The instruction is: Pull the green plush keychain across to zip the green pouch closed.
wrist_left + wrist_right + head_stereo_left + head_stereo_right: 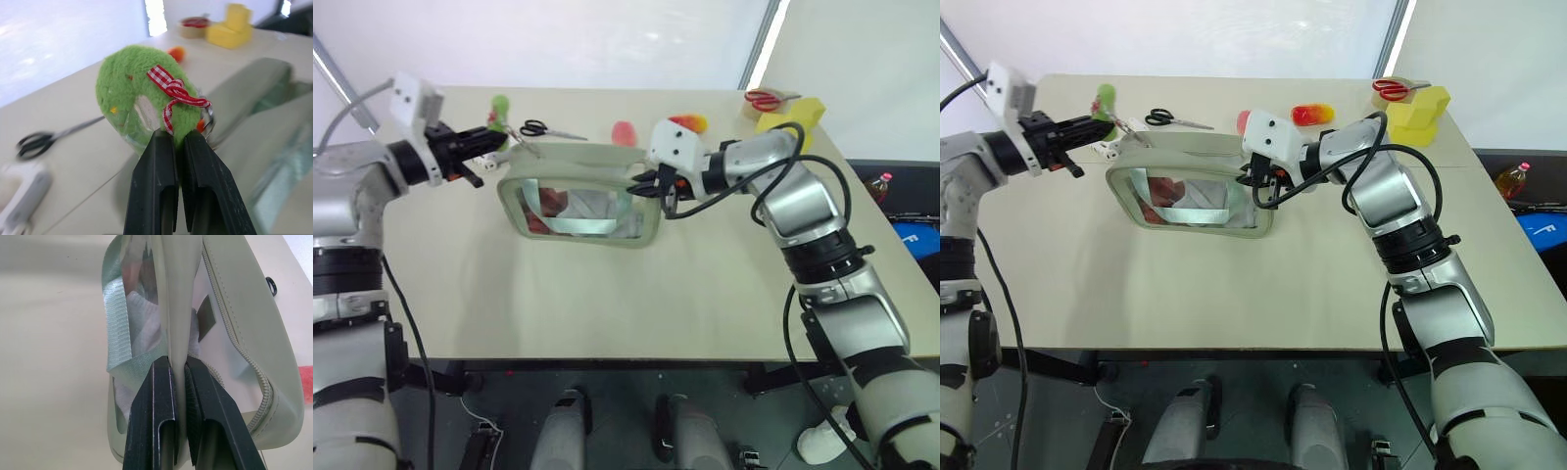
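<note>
Left eye view, near to far. Beige counter. Mid-counter: pale sage-green boxy fabric pouch with clear window, soft, light, liable to slide or buckle when pulled. Right pincer clamped on its right end panel, bracing it. Left pincer closed on fuzzy bright-green plush keychain at the pouch's left end; compressible, best gripped low by the zipper pull. Far edge: black scissors, pink blob, yellow blocks.

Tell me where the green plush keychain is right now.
The green plush keychain is pinched in the left gripper, at the green pouch's left end, with the black scissors lying just behind on the table.
</note>
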Motion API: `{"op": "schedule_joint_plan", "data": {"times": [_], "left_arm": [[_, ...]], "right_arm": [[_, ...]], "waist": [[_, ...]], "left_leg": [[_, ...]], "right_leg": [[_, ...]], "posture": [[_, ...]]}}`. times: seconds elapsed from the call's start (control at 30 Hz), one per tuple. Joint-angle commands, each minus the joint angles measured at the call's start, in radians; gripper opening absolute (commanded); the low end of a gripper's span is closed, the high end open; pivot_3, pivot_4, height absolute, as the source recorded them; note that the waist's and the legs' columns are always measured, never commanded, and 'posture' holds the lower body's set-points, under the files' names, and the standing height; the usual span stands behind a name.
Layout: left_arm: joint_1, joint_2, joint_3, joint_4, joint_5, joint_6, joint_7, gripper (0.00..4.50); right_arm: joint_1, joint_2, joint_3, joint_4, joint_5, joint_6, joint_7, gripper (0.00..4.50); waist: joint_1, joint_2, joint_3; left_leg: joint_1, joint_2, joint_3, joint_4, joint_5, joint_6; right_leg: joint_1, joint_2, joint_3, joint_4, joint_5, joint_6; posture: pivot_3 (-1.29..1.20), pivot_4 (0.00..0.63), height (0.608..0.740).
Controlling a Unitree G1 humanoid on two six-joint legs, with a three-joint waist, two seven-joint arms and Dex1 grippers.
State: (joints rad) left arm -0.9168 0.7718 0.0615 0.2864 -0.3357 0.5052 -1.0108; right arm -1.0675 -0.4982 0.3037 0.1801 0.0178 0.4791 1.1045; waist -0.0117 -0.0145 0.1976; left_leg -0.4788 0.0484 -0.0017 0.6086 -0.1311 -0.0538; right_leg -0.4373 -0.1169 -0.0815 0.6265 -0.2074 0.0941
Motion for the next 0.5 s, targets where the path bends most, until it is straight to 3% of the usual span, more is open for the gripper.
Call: {"op": "schedule_joint_plan", "data": {"times": [0.03,0.17,0.27,0.5], "left_arm": [[-0.013,-0.013,-0.050,-0.018,0.043,-0.057,-0.021,0.02],[0.002,-0.013,-0.079,-0.011,0.067,-0.095,-0.053,0.02],[-0.006,-0.013,-0.077,-0.013,0.065,-0.091,-0.071,0.96],[-0.046,0.044,-0.088,-0.011,0.112,-0.125,-0.109,4.06]], "right_arm": [[-0.030,0.006,-0.012,-0.014,0.003,-0.019,-0.007,0.00],[-0.019,-0.002,-0.012,-0.030,0.000,-0.012,-0.007,0.00],[-0.015,-0.006,-0.014,-0.038,0.001,-0.007,-0.008,0.00],[-0.021,-0.005,-0.017,-0.026,-0.001,-0.009,-0.013,0.00]], "waist": [[-0.004,0.000,0.000],[-0.006,0.000,0.000],[-0.002,0.000,0.000],[-0.002,0.000,0.000]], "left_leg": [[0.000,0.000,0.000,0.000,0.000,0.000],[0.000,0.000,0.000,-0.001,0.001,0.002],[0.000,0.001,0.000,-0.001,0.002,0.002],[0.000,0.001,0.000,-0.001,0.001,0.002]], "right_leg": [[0.000,0.000,0.000,0.000,0.000,0.000],[-0.002,0.000,0.000,0.002,0.000,0.000],[-0.002,0.001,0.000,0.002,0.000,0.000],[-0.002,0.001,0.000,0.002,0.000,0.000]], "posture": [[0.00,0.150,0.740],[0.00,0.150,0.740],[0.00,0.150,0.740],[0.00,0.150,0.740]]}}
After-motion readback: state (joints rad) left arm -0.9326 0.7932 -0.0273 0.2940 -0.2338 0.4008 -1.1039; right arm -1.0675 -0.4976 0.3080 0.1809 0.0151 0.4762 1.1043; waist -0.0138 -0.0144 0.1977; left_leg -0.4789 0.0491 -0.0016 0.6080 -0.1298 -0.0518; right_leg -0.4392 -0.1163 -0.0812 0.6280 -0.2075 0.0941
